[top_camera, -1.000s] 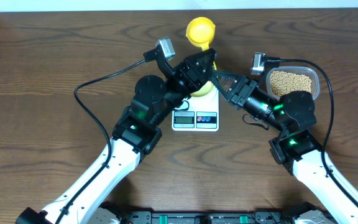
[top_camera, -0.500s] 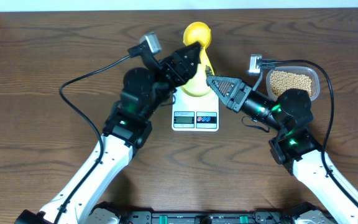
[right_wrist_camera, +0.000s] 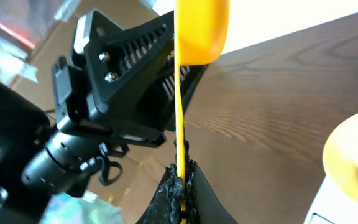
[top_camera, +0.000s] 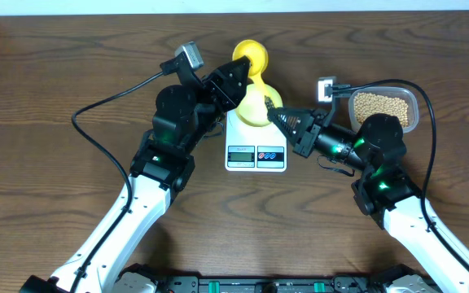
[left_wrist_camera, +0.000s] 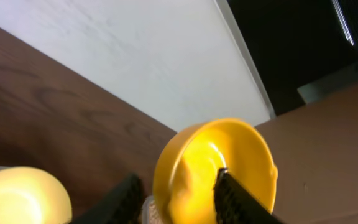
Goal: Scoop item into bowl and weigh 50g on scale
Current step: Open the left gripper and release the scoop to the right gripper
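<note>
Over the last second the left gripper has swung off the white flat digital scale toward the left of the dark wooden table. That has uncovered the small round pale yellow bowl sitting on the platform. The bright yellow plastic scoop has slid a little leftward with it. The right gripper has crept in to the bowl's right rim.

The scoop hangs between the two arms. The right gripper is clamped tight on the end of the thin handle (its wrist view shows the handle edge-on, rising straight from the closed fingertips). This keeps the empty cup upright just beyond the bowl. The left fingers stand to either side of the cup's wall; whether they press it or merely bracket it I cannot tell. My reading is that the left arm is steadying the scoop so the right arm gets a handle hold fit for digging.

The small round tan beans lie in the clear rectangular plastic tub beside the right arm, well apart from the scoop. None can be made out in the bowl, so scooping looks not yet begun.
</note>
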`<state>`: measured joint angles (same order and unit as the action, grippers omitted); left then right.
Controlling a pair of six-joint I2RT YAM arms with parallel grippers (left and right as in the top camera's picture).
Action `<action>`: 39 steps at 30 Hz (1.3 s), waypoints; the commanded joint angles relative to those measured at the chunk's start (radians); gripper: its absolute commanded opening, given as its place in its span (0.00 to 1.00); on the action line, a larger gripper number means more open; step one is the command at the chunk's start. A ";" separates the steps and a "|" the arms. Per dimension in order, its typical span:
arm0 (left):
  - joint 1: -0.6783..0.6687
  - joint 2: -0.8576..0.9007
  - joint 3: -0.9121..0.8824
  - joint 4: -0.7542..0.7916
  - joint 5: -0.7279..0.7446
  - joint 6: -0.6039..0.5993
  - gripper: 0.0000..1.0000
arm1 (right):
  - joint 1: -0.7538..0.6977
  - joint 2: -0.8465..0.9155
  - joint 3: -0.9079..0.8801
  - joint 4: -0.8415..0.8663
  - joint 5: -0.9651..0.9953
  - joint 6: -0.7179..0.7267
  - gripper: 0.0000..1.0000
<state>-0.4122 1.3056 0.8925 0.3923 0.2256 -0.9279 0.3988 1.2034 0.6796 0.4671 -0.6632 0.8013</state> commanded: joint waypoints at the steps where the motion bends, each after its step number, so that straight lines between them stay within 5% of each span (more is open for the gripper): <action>1: 0.005 -0.002 0.011 -0.004 -0.010 0.014 0.32 | 0.008 -0.001 0.012 0.000 -0.018 -0.122 0.01; 13: 0.004 -0.002 0.011 -0.024 -0.010 0.010 0.19 | 0.018 -0.001 0.012 -0.015 -0.016 -0.195 0.02; 16: 0.004 -0.002 0.011 -0.024 -0.010 0.010 0.07 | 0.018 -0.001 0.012 -0.014 -0.009 -0.198 0.02; 21: 0.004 -0.002 0.011 -0.024 -0.010 0.004 0.07 | 0.018 -0.001 0.012 -0.013 -0.010 -0.196 0.02; 28: 0.004 -0.002 0.011 -0.025 0.002 -0.139 0.07 | 0.019 -0.001 0.012 0.058 -0.009 -0.120 0.25; 39: 0.003 -0.002 0.011 -0.048 0.017 -0.331 0.07 | 0.019 -0.001 0.012 0.102 0.023 -0.102 0.33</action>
<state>-0.4084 1.3056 0.8925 0.3420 0.2222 -1.1755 0.4099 1.2037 0.6796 0.5655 -0.6571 0.6933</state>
